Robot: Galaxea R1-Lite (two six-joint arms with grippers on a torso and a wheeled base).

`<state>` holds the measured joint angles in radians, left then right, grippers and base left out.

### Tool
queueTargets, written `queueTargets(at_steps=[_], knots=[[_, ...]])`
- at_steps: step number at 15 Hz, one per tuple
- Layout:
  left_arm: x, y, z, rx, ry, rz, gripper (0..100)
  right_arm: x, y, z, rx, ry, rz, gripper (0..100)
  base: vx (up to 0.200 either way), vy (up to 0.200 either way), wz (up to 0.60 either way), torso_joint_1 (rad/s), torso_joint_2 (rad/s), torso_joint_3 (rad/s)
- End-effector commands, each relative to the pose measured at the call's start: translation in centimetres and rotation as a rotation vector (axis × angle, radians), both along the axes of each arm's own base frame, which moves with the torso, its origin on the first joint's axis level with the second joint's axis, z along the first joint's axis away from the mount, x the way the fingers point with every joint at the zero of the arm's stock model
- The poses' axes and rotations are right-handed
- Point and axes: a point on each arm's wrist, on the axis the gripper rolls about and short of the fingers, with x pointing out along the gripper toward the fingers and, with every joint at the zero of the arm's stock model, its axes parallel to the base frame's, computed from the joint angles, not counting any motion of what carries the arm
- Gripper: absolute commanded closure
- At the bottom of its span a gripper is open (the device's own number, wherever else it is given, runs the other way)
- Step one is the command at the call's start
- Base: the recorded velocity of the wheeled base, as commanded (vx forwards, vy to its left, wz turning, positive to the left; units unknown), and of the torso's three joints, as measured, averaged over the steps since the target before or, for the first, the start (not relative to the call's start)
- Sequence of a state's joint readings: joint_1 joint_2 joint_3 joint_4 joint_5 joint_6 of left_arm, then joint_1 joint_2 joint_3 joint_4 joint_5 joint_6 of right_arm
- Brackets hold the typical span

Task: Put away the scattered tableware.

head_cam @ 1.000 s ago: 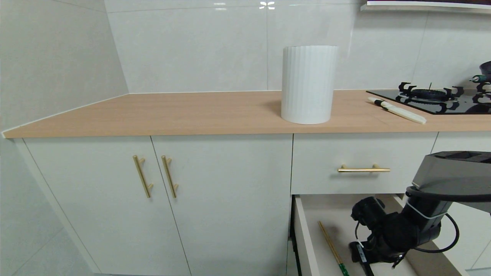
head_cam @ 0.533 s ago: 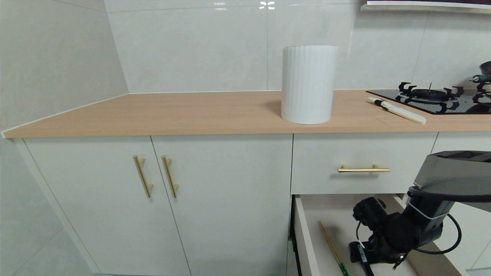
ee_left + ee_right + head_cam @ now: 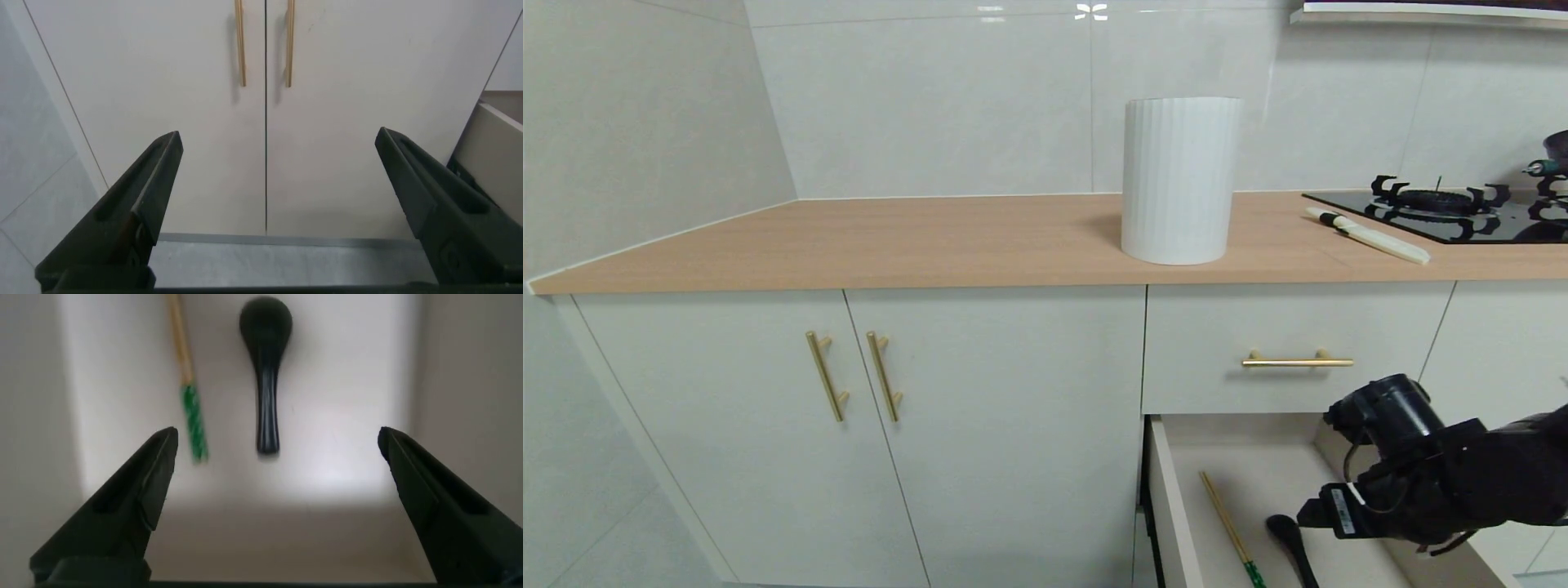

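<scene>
Lying in drawer [image 3: 1172, 506], spoon [image 3: 265, 376] beneath spread right claw [image 3: 275, 434]

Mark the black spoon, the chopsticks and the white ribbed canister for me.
Black spoon [image 3: 266, 384], right wrist view, on its handle.
Chopsticks [image 3: 1228, 528], head view, mid-shaft.
White ribbed canister [image 3: 1178, 180], head view, front wall.

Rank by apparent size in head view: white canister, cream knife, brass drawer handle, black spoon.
1. white ribbed canister, by far the largest.
2. cream knife and brass drawer handle: similar length, so not ranked against each other.
3. black spoon: smallest showing, though its handle runs to the picture's edge.
</scene>
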<state>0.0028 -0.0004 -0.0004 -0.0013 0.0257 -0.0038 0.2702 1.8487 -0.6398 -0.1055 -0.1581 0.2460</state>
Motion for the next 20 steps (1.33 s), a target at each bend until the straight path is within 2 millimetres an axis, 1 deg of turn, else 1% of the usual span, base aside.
queueTargets(at_steps=[1,3,4,5,6,8,10,12,14,15,18,20], knots=[[0.0,0.0,0.0,-0.002,0.001,0.001,0,-3.0,-0.6,7.0,0.071,-0.139,0.027,0,0.000,0.000,0.00,0.000,0.00,0.000],[0.0,0.0,0.0,-0.002,0.001,0.001,0,-5.0,-0.9,9.3,0.082,-0.129,0.082,0,-0.200,0.000,0.00,0.002,0.00,0.005],[0.0,0.0,0.0,-0.002,0.001,0.001,0,-5.6,-1.0,9.8,0.077,-0.122,0.100,0,-0.200,0.000,0.00,0.012,0.00,-0.002],[0.0,0.0,0.0,-0.002,0.001,0.001,0,-7.0,-1.1,10.6,0.080,-0.120,0.162,0,-0.200,0.000,0.00,0.007,-0.01,-0.002],[0.0,0.0,0.0,-0.002,0.001,0.001,0,-7.6,-1.1,10.9,0.085,-0.124,0.195,0,-0.200,0.000,0.00,-0.002,0.00,0.007],[0.0,0.0,0.0,-0.002,0.001,0.001,0,-8.4,-0.9,10.8,0.061,-0.078,0.246,0,-0.200,0.000,0.00,0.000,0.00,0.005],[0.0,0.0,0.0,-0.002,0.001,0.001,0,-9.1,-0.5,10.2,0.032,-0.015,0.311,0,-0.200,0.000,0.00,0.002,0.00,0.002],[0.0,0.0,0.0,-0.001,0.001,0.001,0,-9.5,0.1,9.5,0.014,0.054,0.359,0,0.000,0.000,0.00,0.000,0.00,0.000],[0.0,0.0,0.0,-0.002,0.001,0.001,0,-9.8,0.9,8.0,-0.026,0.152,0.419,0,0.000,0.000,0.00,0.000,0.00,0.000],[0.0,0.0,0.0,-0.002,0.001,0.001,0,-9.7,1.1,7.3,-0.038,0.182,0.443,0,0.000,0.000,0.00,0.000,0.00,0.000],[0.0,0.0,0.0,-0.001,0.001,0.001,0,-8.3,1.9,4.9,-0.073,0.308,0.452,0,0.000,0.000,0.00,0.000,0.00,0.000],[0.0,0.0,0.0,-0.001,0.002,0.001,0,-7.3,2.4,3.8,-0.069,0.308,0.440,0,0.000,0.000,0.00,0.000,0.00,0.000]])
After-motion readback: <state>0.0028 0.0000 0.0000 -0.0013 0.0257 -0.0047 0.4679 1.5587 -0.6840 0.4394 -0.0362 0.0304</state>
